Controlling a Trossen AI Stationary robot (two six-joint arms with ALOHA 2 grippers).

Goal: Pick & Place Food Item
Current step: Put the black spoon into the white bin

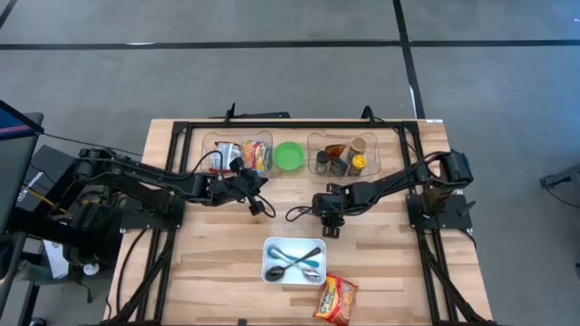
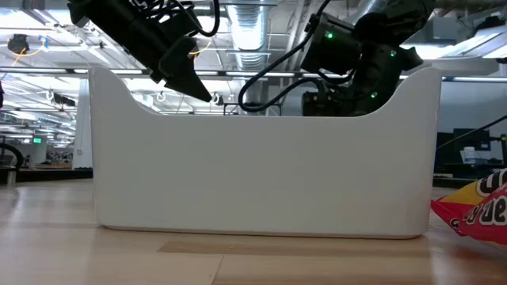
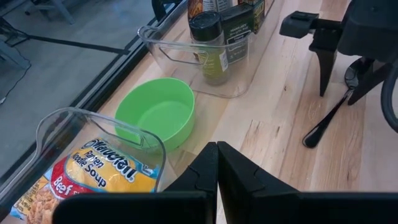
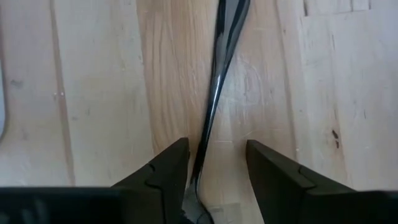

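- Ramen noodle soup packet point(image 3: 93, 177) (beef flavour, yellow/red) sits inside the clear bin point(image 1: 237, 154) at the table's back left, label up.
- Second snack bag point(image 1: 336, 299), red/yellow, lies flat at the front edge of the table, just beside the white tray point(image 1: 294, 260); its corner shows in the low view point(image 2: 475, 207).
- White tray holds two spoons, front centre; in the low view its wall blocks most of the table.
- Green bowl point(image 1: 289, 156) stands between the two clear bins; empty as far as I can see.
- Second clear bin point(image 1: 343, 154), back right, holds spice jars and bottles.
- Left gripper point(image 1: 256, 205) hovers mid-table, just in front of the ramen bin; fingers point(image 3: 205, 171) pressed together, nothing between them.
- Right gripper point(image 1: 330, 226) is low over the table centre, just behind the tray; fingers point(image 4: 165, 165) parted, straddling a dark utensil handle point(image 4: 214, 93) lying on the wood. Pads not touching the handle in the wrist view, so no grasp.
- Same dark utensil point(image 3: 326, 121) shows from the left wrist view, flat on the table under the right arm.
- Neither gripper touches a food item.
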